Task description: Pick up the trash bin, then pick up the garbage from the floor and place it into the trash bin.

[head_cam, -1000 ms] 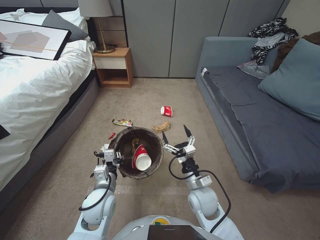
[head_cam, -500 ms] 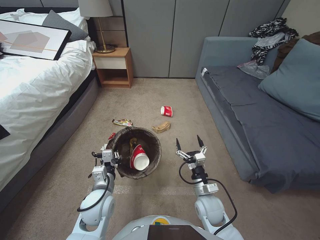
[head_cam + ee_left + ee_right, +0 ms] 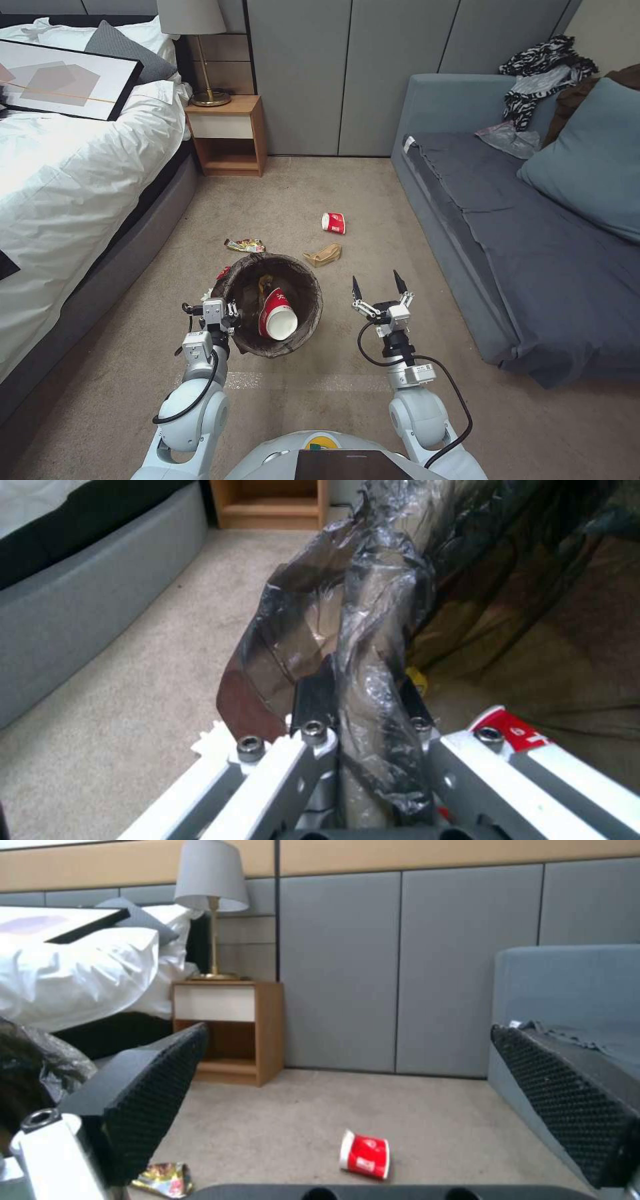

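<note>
Brown-lined trash bin (image 3: 275, 305) hangs pinched at its rim by the left gripper (image 3: 220, 312); right gripper (image 3: 378, 288) gapes wide beside it.

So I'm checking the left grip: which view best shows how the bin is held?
Left wrist view: the left gripper is shut on the trash bin rim and liner. Head view shows the bin from above; right wrist view catches its liner's edge.

The head view looks steeply down from above the trash bin (image 3: 275, 305) at the carpet beyond it. The left wrist view sits right against the bin's rim (image 3: 373, 630), facing along it toward the nightstand (image 3: 270, 502). The right wrist view looks low and level from beside the bin, sharing that nightstand (image 3: 223, 1030).
</note>
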You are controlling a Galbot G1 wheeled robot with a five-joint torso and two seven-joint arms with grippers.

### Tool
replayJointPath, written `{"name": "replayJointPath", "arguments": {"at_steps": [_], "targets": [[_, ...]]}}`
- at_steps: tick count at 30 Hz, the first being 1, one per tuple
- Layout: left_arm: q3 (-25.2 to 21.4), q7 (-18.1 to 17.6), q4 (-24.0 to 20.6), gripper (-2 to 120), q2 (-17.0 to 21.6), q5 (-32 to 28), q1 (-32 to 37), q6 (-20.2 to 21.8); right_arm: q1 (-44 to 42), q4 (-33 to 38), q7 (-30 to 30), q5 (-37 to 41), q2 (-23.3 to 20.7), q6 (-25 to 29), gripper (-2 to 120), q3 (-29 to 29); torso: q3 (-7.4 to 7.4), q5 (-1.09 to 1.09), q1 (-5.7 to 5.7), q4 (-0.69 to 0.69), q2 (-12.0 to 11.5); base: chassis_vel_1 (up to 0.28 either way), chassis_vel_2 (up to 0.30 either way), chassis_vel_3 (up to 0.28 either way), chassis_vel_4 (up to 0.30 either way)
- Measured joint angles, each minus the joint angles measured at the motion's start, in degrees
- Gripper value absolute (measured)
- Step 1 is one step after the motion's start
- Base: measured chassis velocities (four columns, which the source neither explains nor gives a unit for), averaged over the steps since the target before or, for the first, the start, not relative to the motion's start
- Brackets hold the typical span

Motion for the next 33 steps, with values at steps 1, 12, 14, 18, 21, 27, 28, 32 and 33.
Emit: {"name": "replayJointPath", "arguments": {"at_steps": [1, 12, 14, 18, 21, 27, 28, 32, 33], "targets": [[0.02, 0.0, 0.0, 3, 0.01, 0.04, 0.02, 0.0, 0.0, -0.01, -0.04, 0.01, 0.0, 0.0, 100, 0.03, 0.0, 0.0, 0.0, 0.0, 0.0, -0.103, 0.079, 0.075, -0.095], [-0.02, -0.01, 0.03, 3, -0.05, 0.07, 0.05, -0.05, 0.33, -0.75, -0.2, 0.1, 0.33, 0.13, 100, -0.16, 0.01, 0.02, 0.0, 0.01, 0.0, -0.205, 0.177, 0.182, -0.193], [-0.08, -0.05, 0.04, 3, -0.07, 0.07, 0.09, -0.06, 0.4, -0.79, -0.28, 0.09, 0.39, 0.14, 100, -0.25, 0.02, 0.01, 0.0, 0.03, 0.0, -0.263, 0.252, 0.27, -0.268], [-0.09, -0.04, 0.06, 3, -0.11, 0.07, 0.13, -0.07, 0.68, -0.83, -0.42, 0.09, 0.54, 0.16, 100, -0.36, 0.01, -0.01, 0.0, 0.0, 0.0, -0.264, 0.284, 0.283, -0.267], [-0.08, -0.04, 0.07, 3, -0.2, 0.07, 0.09, -0.08, 0.86, -0.86, -0.57, 0.09, 0.59, 0.16, 100, -0.48, 0.01, 0.0, 0.0, 0.02, 0.0, -0.314, 0.338, 0.338, -0.331], [-0.08, -0.05, 0.14, 3, -0.24, 0.08, -0.02, -0.08, 0.91, -1.09, -1.05, 0.1, 0.6, 0.4, 100, -0.45, 0.01, -0.01, 0.0, 0.01, 0.0, -0.366, 0.355, 0.361, -0.36], [-0.08, -0.05, 0.16, 3, -0.23, 0.08, -0.05, -0.09, 0.93, -1.13, -1.19, 0.11, 0.59, 0.49, 100, -0.42, 0.0, -0.01, 0.0, 0.0, 0.0, -0.364, 0.365, 0.333, -0.355], [-0.07, -0.03, 0.21, 3, -0.23, 0.07, -0.08, -0.09, 1.3, -1.6, -1.7, 0.07, 0.61, 1.87, 100, -0.57, 0.02, -0.01, 0.01, 0.0, 0.0, -0.345, 0.337, 0.328, -0.334], [-0.07, -0.03, 0.21, 3, -0.23, 0.07, -0.08, -0.09, 1.3, -1.6, -1.7, 0.07, 0.61, 1.87, 100, -0.57, 0.02, -0.01, 0.01, 0.0, 0.0, -0.302, 0.325, 0.322, -0.276]]}}
